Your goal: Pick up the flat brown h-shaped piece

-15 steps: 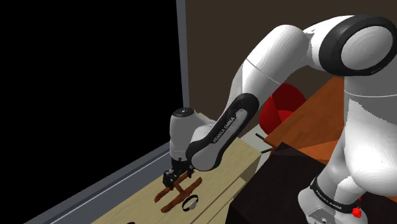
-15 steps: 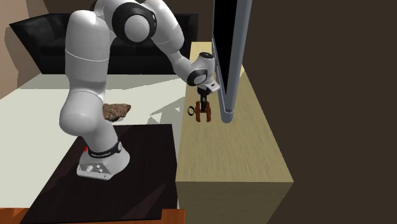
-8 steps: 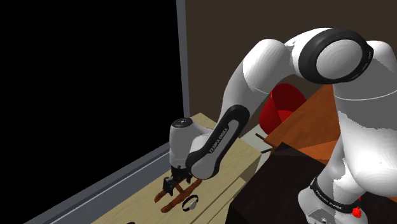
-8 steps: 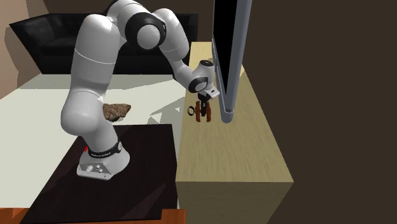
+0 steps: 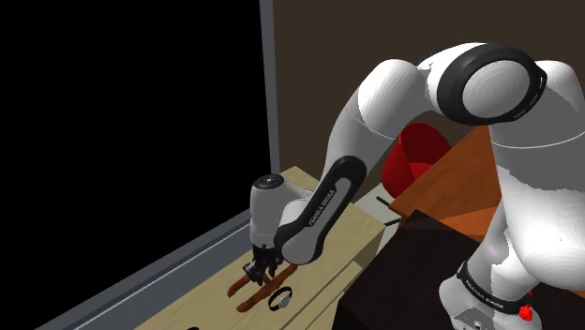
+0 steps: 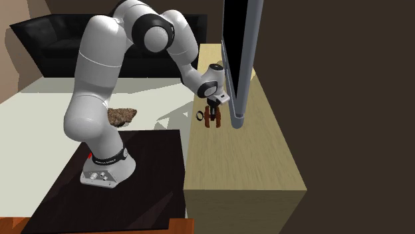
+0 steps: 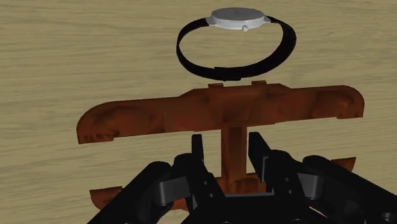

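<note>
The flat brown H-shaped piece (image 7: 222, 111) lies on the light wooden tabletop (image 7: 76, 57). My black gripper (image 7: 228, 149) points straight down onto it, its fingers (image 7: 197, 149) closed in on the short crossbar between the two long bars. In the shoulder view the gripper (image 5: 258, 272) sits low on the piece (image 5: 246, 300). In the second exterior view the gripper (image 6: 213, 112) stands over the piece (image 6: 213, 121), close to the screen's lower corner.
A wristwatch (image 7: 235, 38) with a black strap lies just beyond the piece, towards the table edge (image 5: 279, 301). A tall dark screen in a grey frame (image 6: 236, 53) stands along the table (image 6: 246, 159). A red object (image 5: 417, 155) is behind the arm.
The arm has come down onto the piece, and the fingers have closed in from wide apart onto its crossbar. The piece and the watch have not moved.
</note>
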